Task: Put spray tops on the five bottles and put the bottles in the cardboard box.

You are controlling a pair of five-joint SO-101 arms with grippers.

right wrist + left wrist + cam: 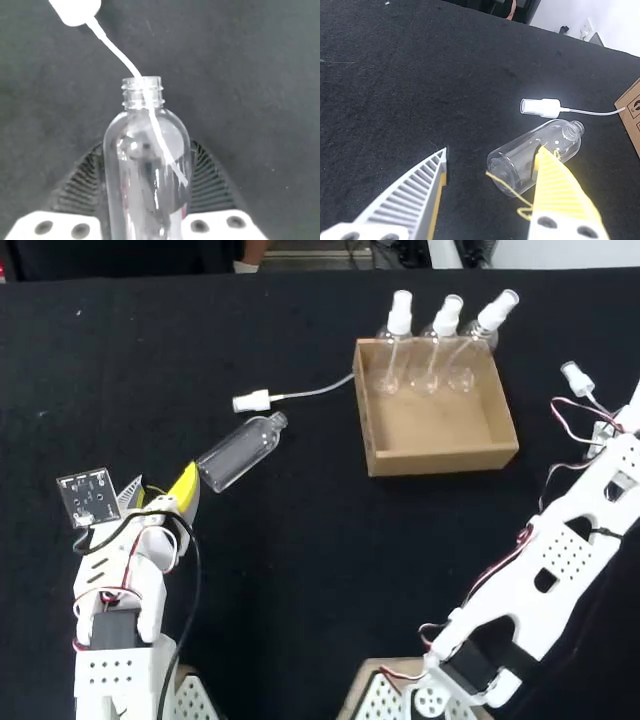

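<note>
- Box [440, 445] is holding three capped bottles [430, 355] along its far wall; two are waiting outside.
- Right tool [149, 167] is clamping the fourth bottle [147, 130], its top [75, 7] hanging unseated, tube reaching into the neck.
- Left tool [493, 152] is gaping just beside the fifth bottle [520, 160] lying on the counter [200, 360], loose top [540, 107] near its neck.

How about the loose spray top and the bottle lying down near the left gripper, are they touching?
Apart. The left wrist view shows bare black table between the spray top and the neck of the lying bottle.
</note>
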